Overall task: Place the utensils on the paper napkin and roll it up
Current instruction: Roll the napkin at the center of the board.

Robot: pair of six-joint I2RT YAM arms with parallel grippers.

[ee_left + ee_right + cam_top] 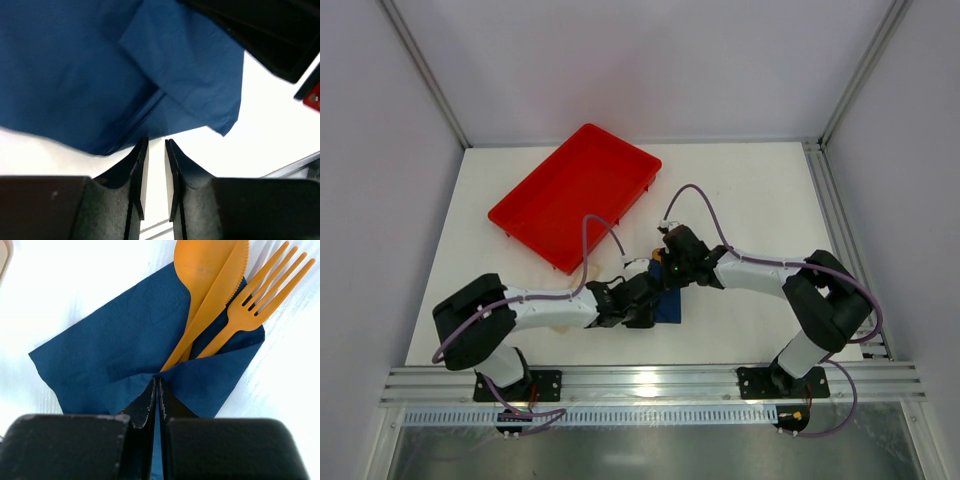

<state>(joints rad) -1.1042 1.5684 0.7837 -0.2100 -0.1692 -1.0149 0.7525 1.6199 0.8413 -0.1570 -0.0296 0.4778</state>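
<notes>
Utensils point(220, 290) bundled on paper napkin point(110, 345), heads past its edge.
Right gripper point(156, 381) pinched on napkin's folded corner over the handles; left gripper point(155, 141) at napkin's edge, narrowly parted, gripping nothing; red tray point(575, 195) well apart.

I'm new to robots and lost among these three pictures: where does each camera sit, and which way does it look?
Top external: fixed above and behind the arms, looking down on the table, red tray and both arms, bases nearest.
Left wrist: on the left arm, looking along its own jaws, narrowly apart, at the paper napkin.
Right wrist: on the right arm, looking past its jaws, pinched on the napkin, at the utensils.
Shared: all three show the napkin; from above the arms cover most of it.
</notes>
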